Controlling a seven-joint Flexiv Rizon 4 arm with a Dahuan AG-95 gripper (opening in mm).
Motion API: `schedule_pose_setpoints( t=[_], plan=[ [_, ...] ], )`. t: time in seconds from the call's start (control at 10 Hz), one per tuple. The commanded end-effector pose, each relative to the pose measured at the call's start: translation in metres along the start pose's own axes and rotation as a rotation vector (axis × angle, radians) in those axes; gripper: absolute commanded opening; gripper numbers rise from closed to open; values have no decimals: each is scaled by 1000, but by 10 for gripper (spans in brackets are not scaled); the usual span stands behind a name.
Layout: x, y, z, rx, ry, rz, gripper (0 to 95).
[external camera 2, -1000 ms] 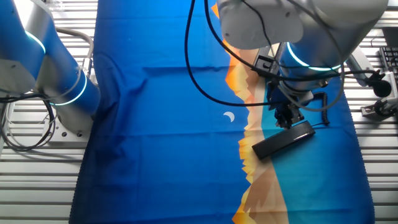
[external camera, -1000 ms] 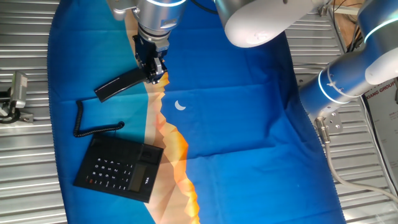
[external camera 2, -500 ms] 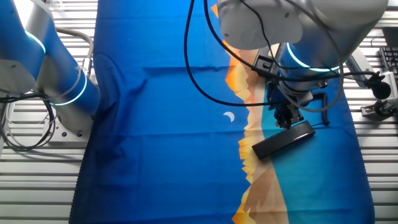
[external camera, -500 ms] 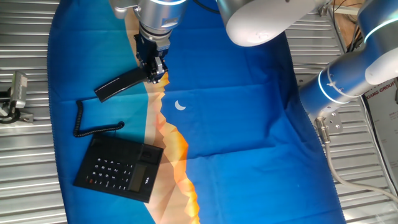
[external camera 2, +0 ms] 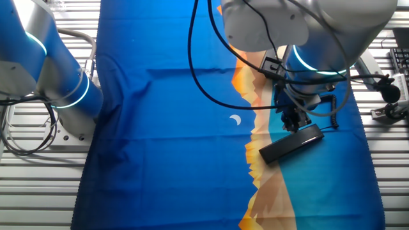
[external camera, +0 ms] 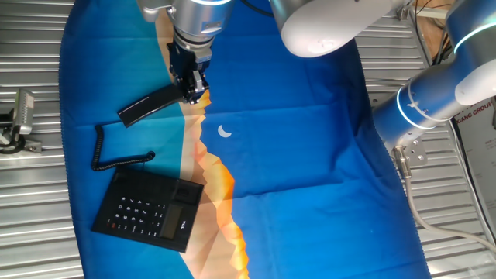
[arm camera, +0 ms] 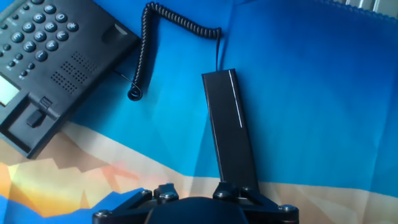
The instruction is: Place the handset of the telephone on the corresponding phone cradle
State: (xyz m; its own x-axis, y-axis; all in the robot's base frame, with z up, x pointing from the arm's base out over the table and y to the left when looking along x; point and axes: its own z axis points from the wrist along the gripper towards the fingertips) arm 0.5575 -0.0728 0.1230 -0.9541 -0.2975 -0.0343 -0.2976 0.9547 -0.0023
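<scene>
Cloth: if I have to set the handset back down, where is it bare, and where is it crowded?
Bare: the wide blue stretch right of the orange band, around the white crescent, up to the arm base. Crowded: the left side, where the coiled cord lies between the handset, shut in the gripper, and the telephone.

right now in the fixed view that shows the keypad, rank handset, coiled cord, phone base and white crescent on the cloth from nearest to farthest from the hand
1. Handset: its near end sits in the hand.
2. White crescent: just below and right of the hand.
3. Coiled cord: lower left, past the handset's far end.
4. Phone base: farthest, near the cloth's lower left edge.
</scene>
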Motion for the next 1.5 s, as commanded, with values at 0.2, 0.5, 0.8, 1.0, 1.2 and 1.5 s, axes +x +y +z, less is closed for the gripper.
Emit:
schedule_pose_setpoints(
  t=[0.2,0.5,0.8,1.0,1.2,1.5],
  plan=[
    [-1,0,0,-6,0,-26,380],
    [-2,-5,4,-14,16,-80,380],
    [-6,-16,13,-24,12,-97,380],
    [-7,-21,18,-24,11,-109,380],
    [-8,-25,23,-25,9,-120,380],
    [-11,-32,31,-27,3,-134,380]
  ],
)
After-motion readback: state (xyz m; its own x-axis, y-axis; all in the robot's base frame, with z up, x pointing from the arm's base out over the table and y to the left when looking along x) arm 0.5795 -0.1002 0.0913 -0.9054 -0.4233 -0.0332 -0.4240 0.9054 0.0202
